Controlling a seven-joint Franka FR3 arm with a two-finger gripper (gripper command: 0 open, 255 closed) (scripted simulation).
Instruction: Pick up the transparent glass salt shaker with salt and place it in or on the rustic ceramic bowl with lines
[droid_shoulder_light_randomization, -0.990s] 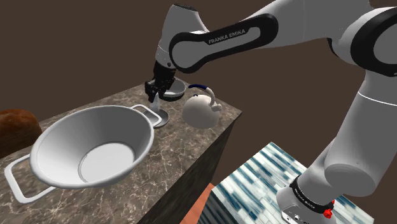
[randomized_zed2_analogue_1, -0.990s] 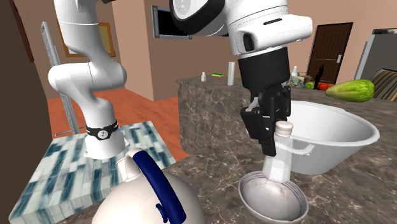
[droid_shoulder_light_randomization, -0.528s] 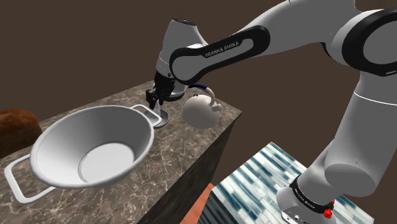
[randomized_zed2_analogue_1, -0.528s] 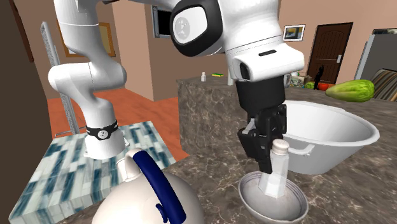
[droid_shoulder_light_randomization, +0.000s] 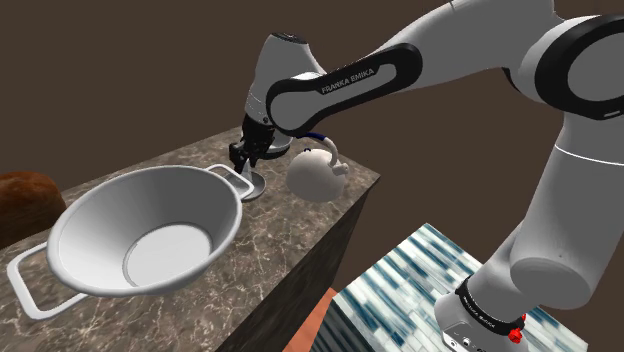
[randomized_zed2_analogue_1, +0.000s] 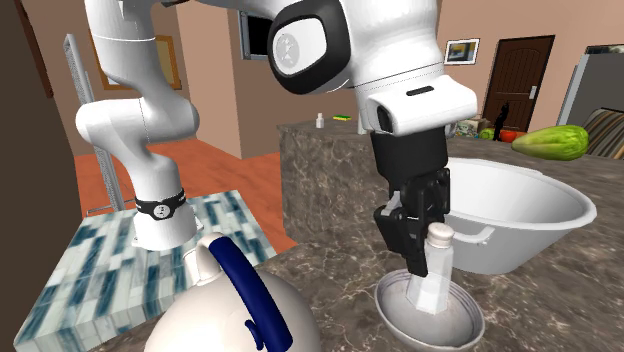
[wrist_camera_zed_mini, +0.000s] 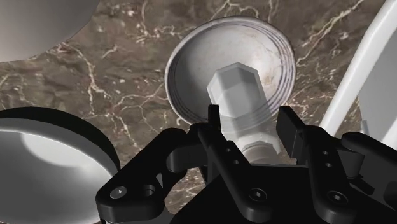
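Entry, placing step. We find the hand (randomized_zed2_analogue_1: 418, 252) open around the salt shaker (randomized_zed2_analogue_1: 434, 288) just below its cap. In the wrist view the black fingers (wrist_camera_zed_mini: 216, 137) stand on either side of the clear, faceted body, with a gap between it and the right finger. The shaker is upright with its base inside the small grey bowl (randomized_zed2_analogue_1: 400, 316), whose inner wall carries concentric lines. We cannot tell whether the base rests on the bowl's floor or sits just above it.

The bowl stands on the dark marbled counter (droid_shoulder_light_randomization: 300, 215), toward its end edge. It sits between the large white two-handled basin (droid_shoulder_light_randomization: 100, 215) and the white kettle with a blue handle (droid_shoulder_light_randomization: 315, 172), close to both.

Progress, our judgement:
- Pick-up and carry: done.
- Lowering into the bowl: base inside the bowl; whether it has reached the floor, we cannot tell.
- Left to do: lift the hand straight up.

Note: the bowl is shallow and curved and the shaker is tall, so we expect it may lean on the wall now that it is released.
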